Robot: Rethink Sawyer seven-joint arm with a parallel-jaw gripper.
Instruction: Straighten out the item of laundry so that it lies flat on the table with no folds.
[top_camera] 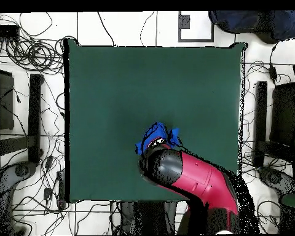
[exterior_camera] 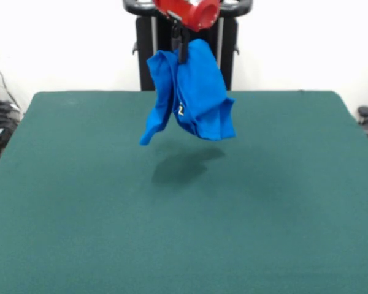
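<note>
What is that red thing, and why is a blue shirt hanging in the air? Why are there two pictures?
The red thing is a robot arm. At its tip is a grasping part, the end effector, and it is pinching a small blue T-shirt near the top. The shirt hangs bunched up and folded above the green table; its shadow on the table shows that it is off the surface. A tiny bit of white print peeks out. Nothing else lies on the table. The two pictures show the same moment. One camera looks across the table at the robot. The other looks straight down from above, so there the arm covers most of the shirt.
</note>
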